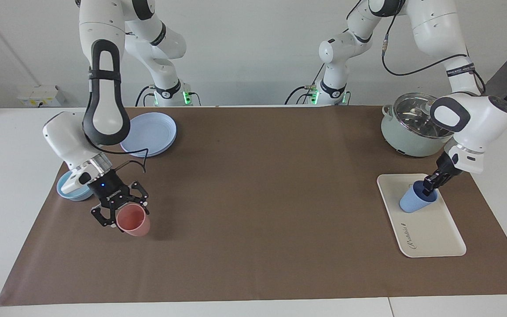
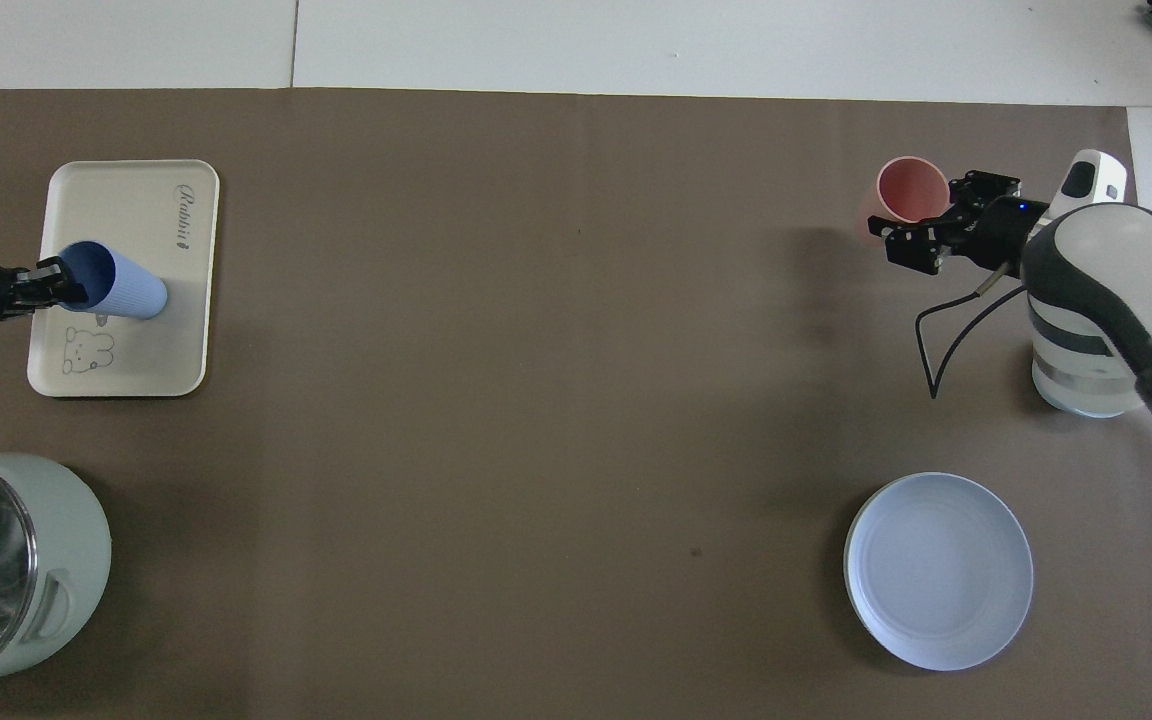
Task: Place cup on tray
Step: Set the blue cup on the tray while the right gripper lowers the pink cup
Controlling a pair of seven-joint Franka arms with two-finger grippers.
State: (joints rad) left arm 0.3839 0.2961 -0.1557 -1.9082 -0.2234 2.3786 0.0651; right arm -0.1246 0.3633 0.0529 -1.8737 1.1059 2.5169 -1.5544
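My left gripper pinches the rim of the blue cup, which stands upright on the tray. I think I should let go slowly. My right gripper is moving, wrapped around the pink cup.

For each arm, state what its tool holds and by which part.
Left tool grips the blue cup by its rim, over the tray. Right tool grips the pink cup around its body.
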